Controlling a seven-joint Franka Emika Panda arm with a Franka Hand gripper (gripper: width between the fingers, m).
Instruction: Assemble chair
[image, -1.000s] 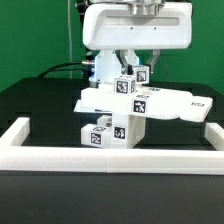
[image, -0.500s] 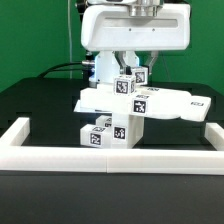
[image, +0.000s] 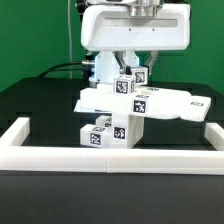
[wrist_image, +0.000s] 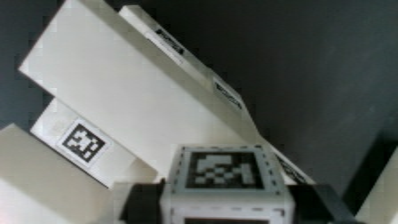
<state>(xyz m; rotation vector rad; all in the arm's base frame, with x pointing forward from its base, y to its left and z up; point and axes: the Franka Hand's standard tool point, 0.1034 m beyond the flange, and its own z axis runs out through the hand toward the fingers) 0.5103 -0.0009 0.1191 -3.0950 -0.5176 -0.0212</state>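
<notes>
In the exterior view my gripper (image: 131, 72) hangs over the middle of the table, shut on a small white tagged chair piece (image: 128, 85). That piece stands upright on or just above the flat white seat slab (image: 172, 105); I cannot tell whether they touch. Under the slab sit white tagged blocks (image: 108, 132). In the wrist view the held piece (wrist_image: 221, 172) shows its tag between my dark fingers (wrist_image: 146, 196), with the gripper (wrist_image: 222, 198) closed on both its sides. Beyond it lies the slab (wrist_image: 111, 80), long and slanted.
A long low white border rail (image: 110, 156) runs across the front and turns back at the exterior view's left (image: 16, 132). The table top is black (image: 40, 105). The robot's white body (image: 135, 25) stands behind the parts.
</notes>
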